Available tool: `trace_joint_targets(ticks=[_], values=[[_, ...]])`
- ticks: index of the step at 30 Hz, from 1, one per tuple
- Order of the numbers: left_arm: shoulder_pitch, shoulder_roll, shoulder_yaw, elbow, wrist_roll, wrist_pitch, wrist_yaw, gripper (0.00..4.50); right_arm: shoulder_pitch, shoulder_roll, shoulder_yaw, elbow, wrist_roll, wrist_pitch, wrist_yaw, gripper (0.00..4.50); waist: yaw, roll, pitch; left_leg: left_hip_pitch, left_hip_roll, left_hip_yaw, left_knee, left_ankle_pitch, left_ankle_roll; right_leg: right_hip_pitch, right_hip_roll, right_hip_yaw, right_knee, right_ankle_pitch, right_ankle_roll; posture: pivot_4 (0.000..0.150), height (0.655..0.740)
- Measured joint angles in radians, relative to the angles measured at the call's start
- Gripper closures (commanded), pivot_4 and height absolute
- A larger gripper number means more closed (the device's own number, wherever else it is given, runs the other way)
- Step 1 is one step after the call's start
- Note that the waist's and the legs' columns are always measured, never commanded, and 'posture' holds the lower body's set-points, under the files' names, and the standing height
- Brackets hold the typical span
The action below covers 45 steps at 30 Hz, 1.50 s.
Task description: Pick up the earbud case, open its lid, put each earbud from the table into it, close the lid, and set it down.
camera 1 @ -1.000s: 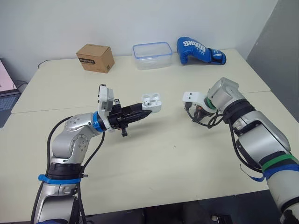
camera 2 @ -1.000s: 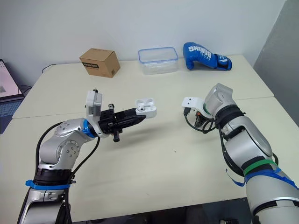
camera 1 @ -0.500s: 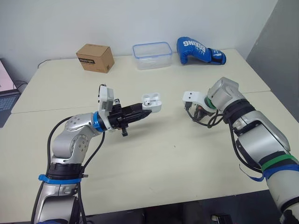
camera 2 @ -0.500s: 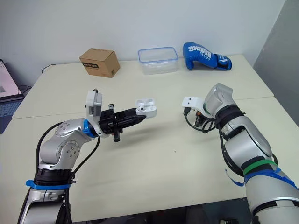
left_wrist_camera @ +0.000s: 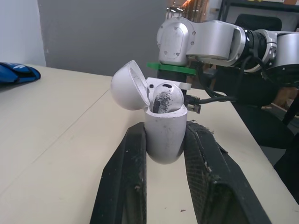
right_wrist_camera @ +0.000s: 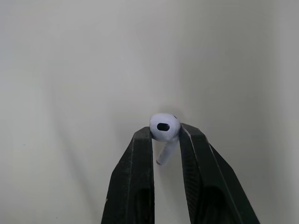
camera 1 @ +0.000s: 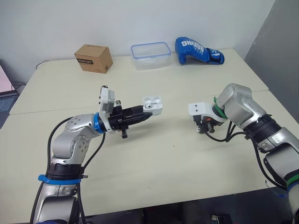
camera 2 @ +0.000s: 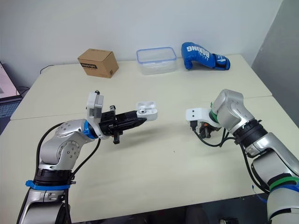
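Note:
A white earbud case (camera 1: 152,105) hangs above the table with its lid open, and my left gripper (camera 1: 145,112) is shut on its body. In the left wrist view the case (left_wrist_camera: 164,130) sits between the two fingers (left_wrist_camera: 125,186), with one earbud (left_wrist_camera: 166,98) seated inside and the lid (left_wrist_camera: 130,86) tipped back. My right gripper (right_wrist_camera: 165,135) is shut on the second white earbud (right_wrist_camera: 165,127), held just above the table surface. In the head views the right gripper (camera 1: 204,129) points down at the table right of the case.
At the far edge of the table (camera 1: 154,154) stand a cardboard box (camera 1: 93,57), a clear plastic container (camera 1: 150,49) and a blue boxing glove (camera 1: 198,49). A laptop (camera 1: 4,88) lies off the left side.
My right arm has drawn back toward me and to the right, still low over the table. The left gripper and the open case stay where they were.

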Motion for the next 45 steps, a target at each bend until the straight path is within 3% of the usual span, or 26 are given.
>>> trace_joint_targets(ticks=[11,17,45], values=[[0.032,-0.013,-0.008,0.000,0.001,-0.005,-0.011,3.74,0.028,-0.006,0.008,-0.087,0.003,0.079,0.000,4.09,0.006,0.000,0.000,-0.001,0.000,0.000,0.001,0.000,0.000,0.000,0.000,0.000,-0.001,0.000,0.000,0.150,0.7307],[0.034,-0.018,-0.009,0.000,0.002,-0.006,-0.009,3.74,0.033,-0.006,0.015,-0.087,0.002,0.075,0.000,2.13,0.008,0.000,0.000,-0.001,0.000,0.000,0.001,0.000,0.000,0.000,0.000,0.000,-0.001,0.000,0.000,0.150,0.7307],[0.023,-0.022,-0.009,0.000,0.010,-0.007,0.009,3.74,0.062,-0.011,0.035,-0.179,-0.001,0.155,-0.008,2.13,0.012,0.000,0.000,-0.001,0.000,0.000,0.001,0.000,0.000,0.000,0.000,0.000,-0.001,0.000,0.000,0.150,0.7307]])
